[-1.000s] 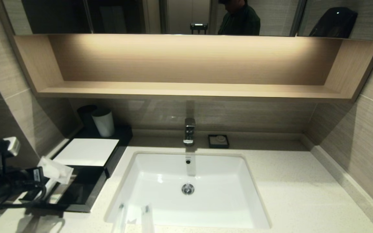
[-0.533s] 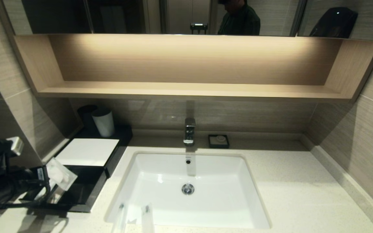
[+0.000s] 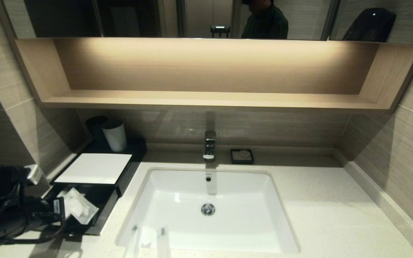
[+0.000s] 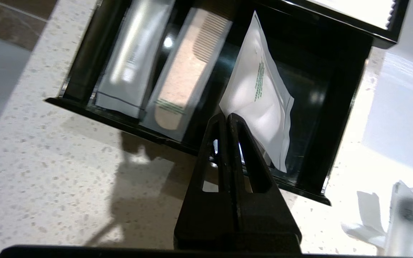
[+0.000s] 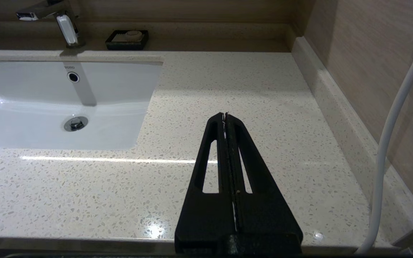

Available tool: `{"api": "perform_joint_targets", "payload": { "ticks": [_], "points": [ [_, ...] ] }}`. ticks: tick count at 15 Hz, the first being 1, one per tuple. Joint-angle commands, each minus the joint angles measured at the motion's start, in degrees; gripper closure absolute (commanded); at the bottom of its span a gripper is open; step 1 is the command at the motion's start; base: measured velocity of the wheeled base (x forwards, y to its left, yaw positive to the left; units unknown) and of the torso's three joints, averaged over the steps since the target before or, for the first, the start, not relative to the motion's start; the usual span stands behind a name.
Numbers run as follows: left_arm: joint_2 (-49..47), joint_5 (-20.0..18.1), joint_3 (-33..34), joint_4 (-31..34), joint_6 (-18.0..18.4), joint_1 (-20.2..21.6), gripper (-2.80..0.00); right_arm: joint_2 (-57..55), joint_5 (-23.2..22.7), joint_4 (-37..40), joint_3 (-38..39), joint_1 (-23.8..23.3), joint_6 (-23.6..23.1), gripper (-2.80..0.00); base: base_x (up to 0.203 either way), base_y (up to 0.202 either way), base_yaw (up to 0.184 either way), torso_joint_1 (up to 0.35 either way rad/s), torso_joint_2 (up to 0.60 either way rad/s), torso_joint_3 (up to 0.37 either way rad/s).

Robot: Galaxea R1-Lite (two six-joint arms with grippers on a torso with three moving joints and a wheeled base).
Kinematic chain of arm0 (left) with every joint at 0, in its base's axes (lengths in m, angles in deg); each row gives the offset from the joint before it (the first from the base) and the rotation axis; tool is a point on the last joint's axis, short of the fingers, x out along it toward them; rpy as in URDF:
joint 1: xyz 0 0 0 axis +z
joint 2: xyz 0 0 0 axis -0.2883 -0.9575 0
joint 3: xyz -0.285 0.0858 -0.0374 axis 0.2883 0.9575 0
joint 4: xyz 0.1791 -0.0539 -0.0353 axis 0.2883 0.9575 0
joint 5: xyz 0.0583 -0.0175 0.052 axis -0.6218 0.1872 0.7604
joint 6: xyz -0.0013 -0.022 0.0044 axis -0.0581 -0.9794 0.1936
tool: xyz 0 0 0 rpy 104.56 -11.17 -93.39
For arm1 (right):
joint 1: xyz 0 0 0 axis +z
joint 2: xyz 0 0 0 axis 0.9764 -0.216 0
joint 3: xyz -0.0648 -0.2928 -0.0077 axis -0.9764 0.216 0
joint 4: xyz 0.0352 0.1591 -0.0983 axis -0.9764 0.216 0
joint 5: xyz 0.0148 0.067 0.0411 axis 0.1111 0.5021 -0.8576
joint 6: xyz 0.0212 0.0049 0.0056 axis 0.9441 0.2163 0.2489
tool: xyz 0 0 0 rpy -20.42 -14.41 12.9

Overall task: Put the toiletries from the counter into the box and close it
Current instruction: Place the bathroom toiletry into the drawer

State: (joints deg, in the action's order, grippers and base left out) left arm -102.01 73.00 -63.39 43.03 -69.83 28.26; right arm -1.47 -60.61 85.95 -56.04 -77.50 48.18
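Box (image 3: 93, 168) sits at far left of surface (image 3: 321, 211), drawer (image 3: 100, 211) pulled out toward front. Cups (image 3: 114, 135) behind box, by back wall. Basin (image 3: 208, 211) mid-surface, right of box; tap (image 3: 209, 145) behind it, dish (image 3: 242, 156) just right of tap. In drawer: 2 long packets (image 4: 156, 68) side by side. Left tool (image 4: 227, 116) at drawer's front edge, square packet (image 4: 260, 100) pinched over drawer. 2 more packets (image 3: 149, 240) at basin's front-left rim. Right tool (image 5: 224, 115) over surface right of basin.

A square white packet (image 4: 260, 104) is pinched by one corner in the closed left gripper (image 4: 227, 115) over the open black drawer (image 4: 339, 118), in which a tube packet (image 4: 127, 61) and comb packet (image 4: 185, 75) are laid side by side.
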Motion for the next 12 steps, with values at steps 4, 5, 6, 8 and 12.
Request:
{"api": "perform_joint_targets", "payload": {
  "ticks": [4,5,6,8,12],
  "points": [
    [-1.0,-1.8,0.0,1.0,-1.0,-0.5,0.0,0.0,0.0,0.0,0.0,0.0,0.0,0.0,0.0,0.0,0.0,0.0,0.0,0.0],
    [-1.2,-1.8,0.0,1.0,-1.0,-1.0,0.0,0.0,0.0,0.0,0.0,0.0,0.0,0.0,0.0,0.0,0.0,0.0,0.0,0.0],
    [-1.5,-1.8,0.1,1.0,-1.1,-1.4,0.0,0.0,0.0,0.0,0.0,0.0,0.0,0.0,0.0,0.0,0.0,0.0,0.0,0.0],
    [-1.5,-1.8,0.0,2.6,-1.2,-1.4,0.0,0.0,0.0,0.0,0.0,0.0,0.0,0.0,0.0,0.0,0.0,0.0,0.0,0.0],
    [-1.8,-1.5,-1.3,7.7,-2.2,-1.4,0.0,0.0,0.0,0.0,0.0,0.0,0.0,0.0,0.0,0.0,0.0,0.0,0.0,0.0]
  ]
}}
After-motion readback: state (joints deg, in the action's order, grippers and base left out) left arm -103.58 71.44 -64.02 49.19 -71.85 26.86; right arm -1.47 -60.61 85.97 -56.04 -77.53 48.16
